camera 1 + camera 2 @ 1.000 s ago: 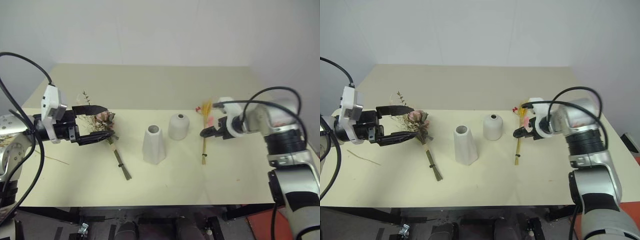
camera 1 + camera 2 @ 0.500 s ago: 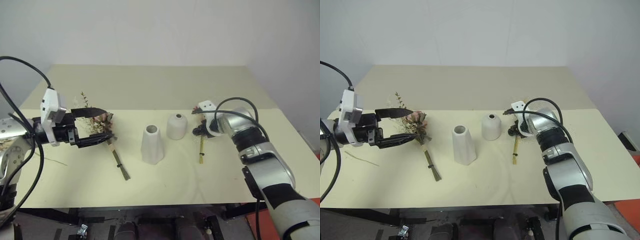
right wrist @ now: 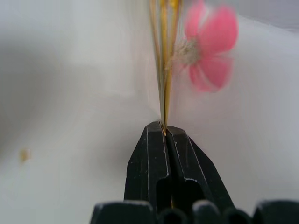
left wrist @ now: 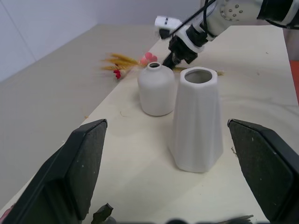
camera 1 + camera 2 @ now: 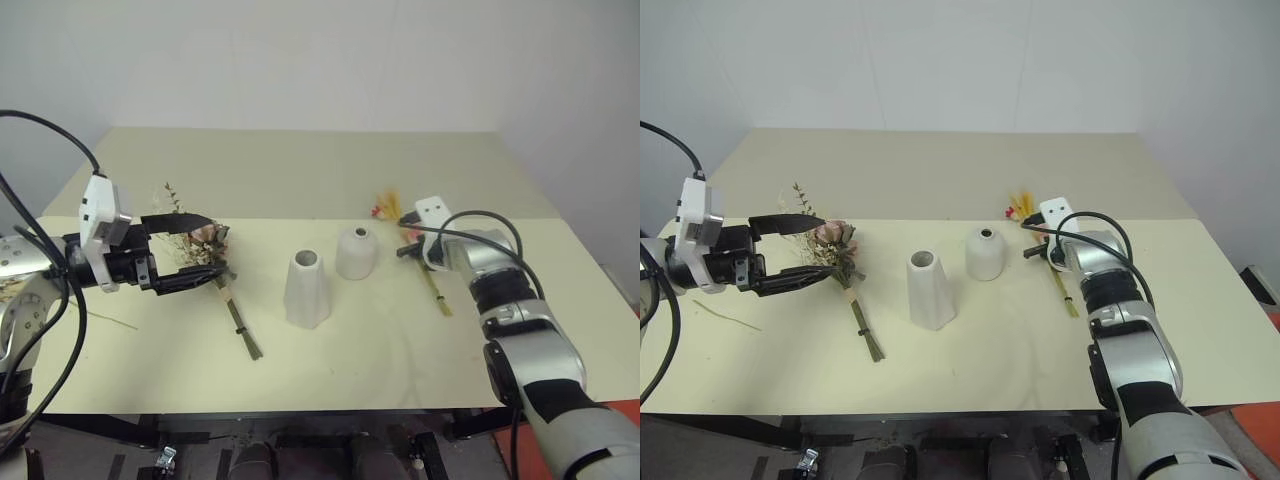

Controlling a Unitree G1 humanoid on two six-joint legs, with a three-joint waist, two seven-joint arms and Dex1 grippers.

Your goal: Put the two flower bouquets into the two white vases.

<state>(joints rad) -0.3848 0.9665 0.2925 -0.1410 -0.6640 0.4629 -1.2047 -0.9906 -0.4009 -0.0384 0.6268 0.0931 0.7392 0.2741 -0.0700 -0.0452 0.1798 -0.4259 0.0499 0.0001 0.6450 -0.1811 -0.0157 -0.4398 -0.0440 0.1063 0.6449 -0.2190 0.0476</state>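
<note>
The bushy pink bouquet lies on the table, its stems pointing to the near edge. My left gripper hovers open just left of its head, holding nothing. The tall faceted vase and the rounded vase stand upright mid-table; both also appear in the left wrist view, the tall one nearer than the round one. Right of the round vase, my right gripper is shut on the yellow stalks of the slim bouquet, beside a pink bloom.
A loose twig lies near the table's left edge. Black cables loop over both arms. Bare tabletop stretches in front of the vases and behind them up to the wall.
My right gripper has shut on the slim bouquet's stalks and swung it: the head went left and back, the stem end right. The left gripper stayed put.
</note>
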